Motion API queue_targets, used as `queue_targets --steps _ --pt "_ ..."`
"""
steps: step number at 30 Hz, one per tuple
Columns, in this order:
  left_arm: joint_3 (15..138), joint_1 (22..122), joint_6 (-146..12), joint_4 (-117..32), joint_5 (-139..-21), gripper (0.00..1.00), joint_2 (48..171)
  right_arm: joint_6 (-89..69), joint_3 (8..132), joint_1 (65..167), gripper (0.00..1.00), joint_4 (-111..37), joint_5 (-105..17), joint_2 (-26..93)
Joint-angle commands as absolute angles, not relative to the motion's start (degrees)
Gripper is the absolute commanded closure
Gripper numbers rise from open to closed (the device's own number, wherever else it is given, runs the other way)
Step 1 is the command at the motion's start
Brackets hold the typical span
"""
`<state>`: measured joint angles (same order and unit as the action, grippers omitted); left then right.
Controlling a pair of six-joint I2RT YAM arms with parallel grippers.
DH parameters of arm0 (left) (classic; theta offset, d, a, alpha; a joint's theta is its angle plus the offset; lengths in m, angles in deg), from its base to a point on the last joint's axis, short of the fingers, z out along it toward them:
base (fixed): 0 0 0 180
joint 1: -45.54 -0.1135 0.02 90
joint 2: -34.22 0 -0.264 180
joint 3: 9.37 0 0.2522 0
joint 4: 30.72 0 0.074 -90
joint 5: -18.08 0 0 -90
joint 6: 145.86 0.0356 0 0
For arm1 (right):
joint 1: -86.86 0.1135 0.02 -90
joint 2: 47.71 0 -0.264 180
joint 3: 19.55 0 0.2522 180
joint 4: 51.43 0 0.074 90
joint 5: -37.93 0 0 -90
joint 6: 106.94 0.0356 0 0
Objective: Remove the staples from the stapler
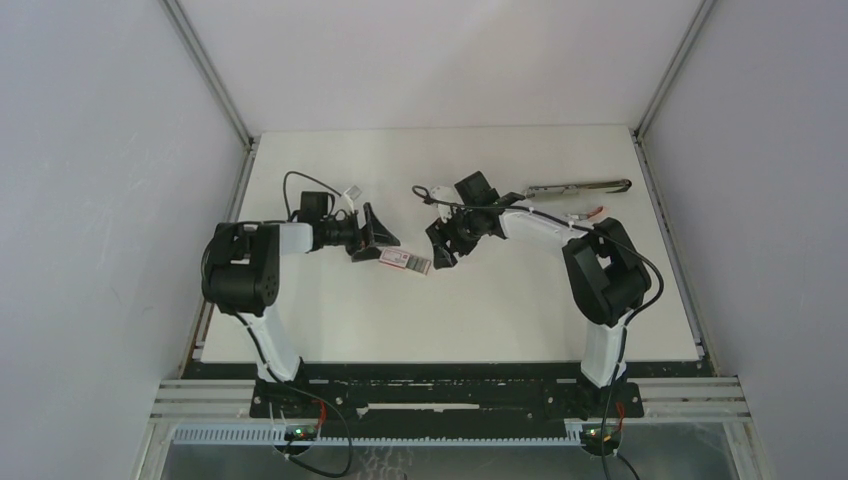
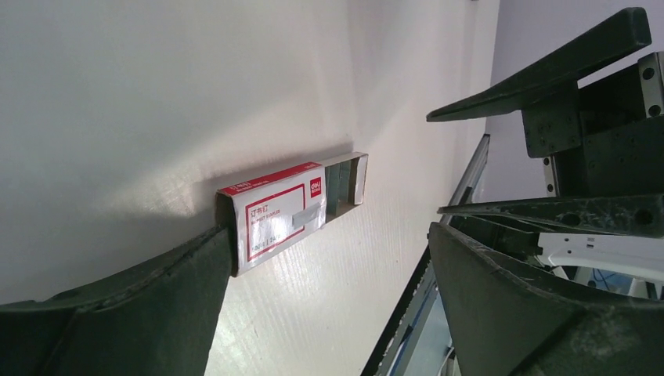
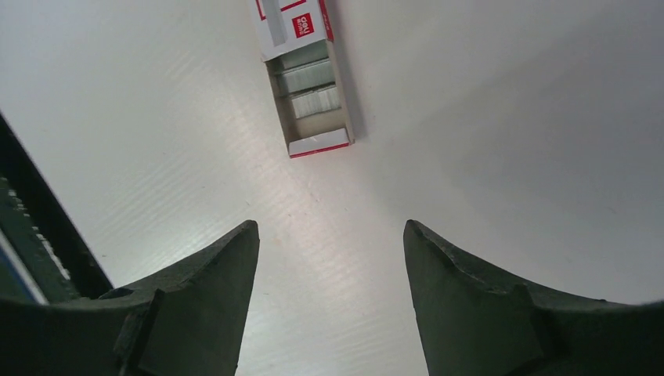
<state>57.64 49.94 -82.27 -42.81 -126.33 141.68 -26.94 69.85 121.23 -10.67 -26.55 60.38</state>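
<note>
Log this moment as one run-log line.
left pincer: open, one finger at staple box | right pincer: open, empty | staples: in box's open tray | stapler: far right, apart

One stapler (image 1: pixel 580 186), one red-and-white box (image 1: pixel 400 260), three staple strips (image 3: pixel 309 80) showing, two arms (image 1: pixel 240 268)

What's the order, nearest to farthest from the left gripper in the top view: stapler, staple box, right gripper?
1. Staple box: right beside the open left gripper, on its right.
2. Right gripper: just past the box, mid-table.
3. Stapler: far right, toward the back edge.
</note>
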Motion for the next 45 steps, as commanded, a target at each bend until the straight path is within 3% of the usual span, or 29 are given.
queue_targets --steps 1,6,12,25,45 --pt "57.55 48.87 -80.94 -43.40 -121.29 0.00 138.01 -19.38 69.02 120.59 0.32 -15.09 -16.29 61.39" --pt "59.01 48.81 -77.88 -48.43 -116.28 0.00 136.10 -18.00 69.59 120.88 0.32 -15.85 -14.62 62.77" --pt "56.74 48.54 -82.29 -40.74 -124.02 0.00 136.53 -16.89 69.86 120.72 0.32 -16.66 -10.96 63.71" --pt "56.55 47.67 -79.22 -45.07 -116.85 0.00 134.37 -14.24 71.16 120.95 0.32 -17.14 -8.57 65.22" --pt "57.36 49.79 -78.55 -45.02 -119.32 0.00 138.37 0.88 73.21 119.86 0.32 -24.66 -3.92 73.59"
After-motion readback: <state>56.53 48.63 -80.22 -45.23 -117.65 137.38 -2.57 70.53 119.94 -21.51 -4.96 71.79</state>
